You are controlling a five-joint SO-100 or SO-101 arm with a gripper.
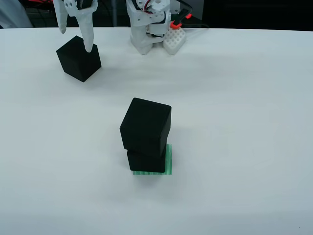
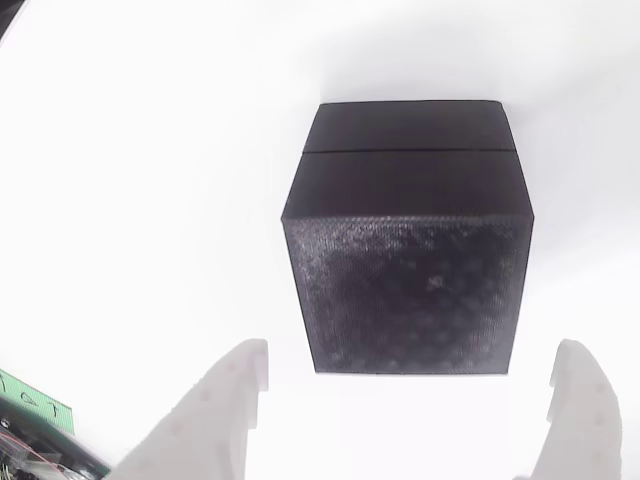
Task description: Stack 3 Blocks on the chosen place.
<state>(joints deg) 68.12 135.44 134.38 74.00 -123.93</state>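
Two blocks (image 1: 145, 134) stacked on green square (image 1: 168, 164); pincer (image 2: 410, 400) spread

Counted in the front-facing fixed view: three black cubes in total, namely a lone cube (image 1: 78, 58) at 10 o'clock on the table, an upper cube (image 1: 146, 126) just below centre, and a lower cube (image 1: 146, 162) directly under it toward 6 o'clock. Also counted there: one green striped square (image 1: 168, 160), one white table (image 1: 244, 122), one white arm base (image 1: 146, 24) at 12 o'clock, and one gripper (image 1: 74, 30) with two fingers. Counted in the view riding on the gripper: one black cube (image 2: 408, 265) at centre and two white fingertips (image 2: 235, 385), at 7 and 5 o'clock.
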